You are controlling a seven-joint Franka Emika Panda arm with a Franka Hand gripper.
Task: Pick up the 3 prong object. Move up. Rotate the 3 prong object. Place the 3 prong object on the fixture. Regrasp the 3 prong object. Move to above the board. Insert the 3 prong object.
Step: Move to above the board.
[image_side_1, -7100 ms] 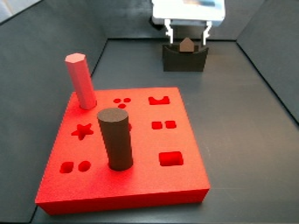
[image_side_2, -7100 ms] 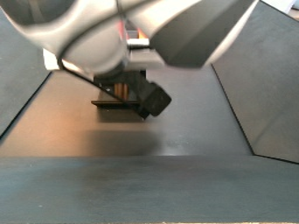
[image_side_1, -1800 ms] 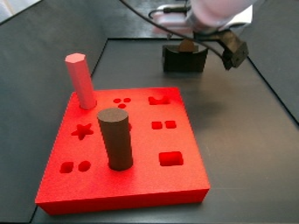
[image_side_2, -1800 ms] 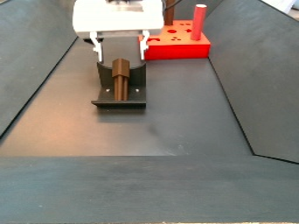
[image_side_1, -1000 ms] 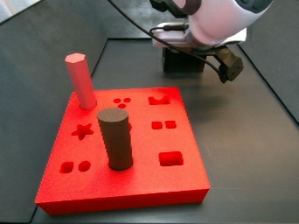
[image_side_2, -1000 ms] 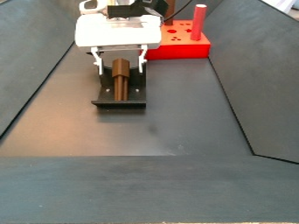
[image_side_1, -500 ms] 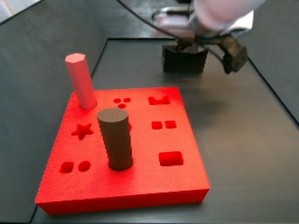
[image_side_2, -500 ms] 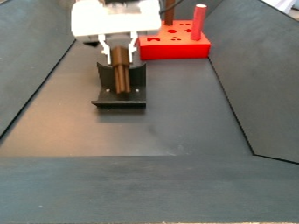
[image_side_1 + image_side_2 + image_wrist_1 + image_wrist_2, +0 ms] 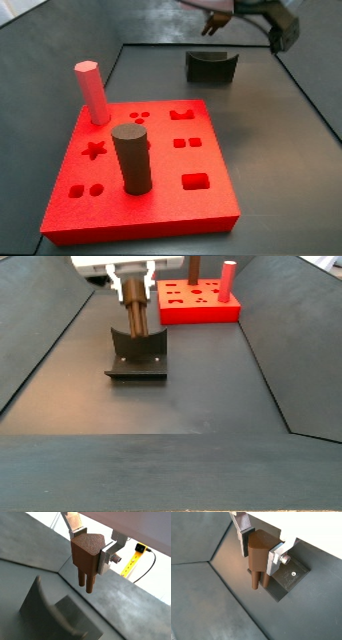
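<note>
The 3 prong object (image 9: pixel 84 556) is a dark brown piece with a rounded triangular head, and its prongs hang downward. My gripper (image 9: pixel 89 554) is shut on it, with the silver fingers (image 9: pixel 276 557) pressed against its two sides. In a side view the 3 prong object (image 9: pixel 134 308) hangs tilted from the gripper (image 9: pixel 132 283), just above the fixture (image 9: pixel 138 360). The fixture (image 9: pixel 210 66) has nothing in its U-shaped notch. The red board (image 9: pixel 140 170) lies nearer the front, and the board (image 9: pixel 198 301) shows behind the fixture in the opposite view.
A pink hexagonal peg (image 9: pixel 91 92) and a tall dark cylinder (image 9: pixel 131 160) stand upright in the board. Dark sloping walls (image 9: pixel 274 366) enclose the grey floor. The fixture's base plate (image 9: pixel 288 582) lies below the held piece. Part of the arm (image 9: pixel 275 26) shows at the picture's upper edge.
The gripper closed on the 3 prong object lying on the fixture. It has since risen with the piece, which now hangs tilted above the bare notch.
</note>
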